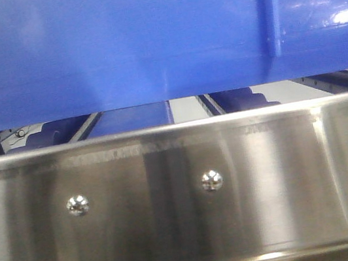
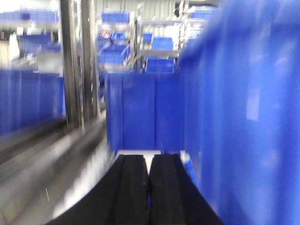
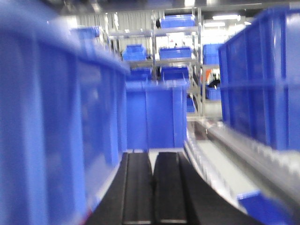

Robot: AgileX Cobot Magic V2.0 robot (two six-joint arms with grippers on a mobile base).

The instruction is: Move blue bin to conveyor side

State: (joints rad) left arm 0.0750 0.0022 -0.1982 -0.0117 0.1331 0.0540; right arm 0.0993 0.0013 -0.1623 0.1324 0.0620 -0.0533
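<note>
With the blue bin [image 2: 243, 122] just right of the closed, empty left tool [image 2: 149, 187] and just left of the closed, empty right tool [image 3: 153, 192], I judge both should press its walls equally and travel together, keeping it level over the steel rail [image 1: 171, 197].

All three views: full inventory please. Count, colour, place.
blue bin: one, glossy blue, fills top of front view, between the claws
steel rail: one, silver, below the bin
screws: two, shiny, on the rail
rollers: blue, count unclear, in the gap behind the rail
other bins: several, blue, in the background
left claw: black, shut, bin wall to its right
right claw: black, shut, bin wall to its left
</note>
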